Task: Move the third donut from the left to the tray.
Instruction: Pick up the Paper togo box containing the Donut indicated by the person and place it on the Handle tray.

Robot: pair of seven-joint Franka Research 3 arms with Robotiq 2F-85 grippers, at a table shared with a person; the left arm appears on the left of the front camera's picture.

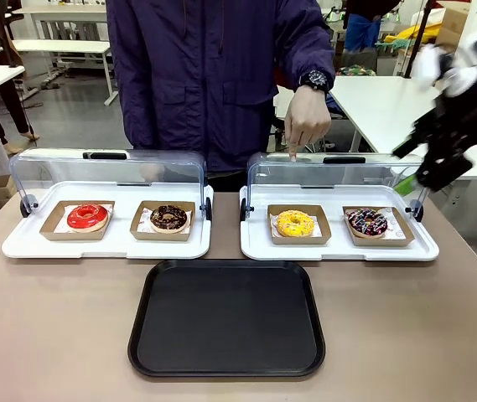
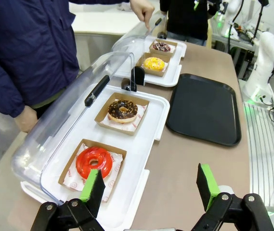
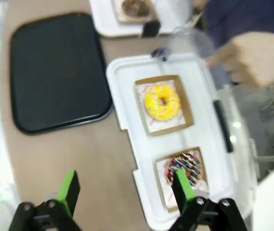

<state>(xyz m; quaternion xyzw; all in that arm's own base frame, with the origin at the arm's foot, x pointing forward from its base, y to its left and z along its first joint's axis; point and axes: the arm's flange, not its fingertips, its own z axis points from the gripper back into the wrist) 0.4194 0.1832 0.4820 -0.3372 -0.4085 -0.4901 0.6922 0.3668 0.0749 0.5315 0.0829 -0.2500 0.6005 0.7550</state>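
Observation:
The third donut from the left is yellow-glazed with sprinkles and sits in a brown cardboard holder in the right white tray; I also see this donut in both wrist views. The black tray lies bare at the table's near middle. My right gripper hangs open in the air above the table's right end, over the right white tray's outer side, holding nothing. My left gripper is open and holds nothing, near the red donut's end of the left white tray.
A red donut and a chocolate donut sit in the left white tray. A sprinkled chocolate donut lies right of the yellow one. Both clear lids stand raised. A person's hand rests a finger on the right lid.

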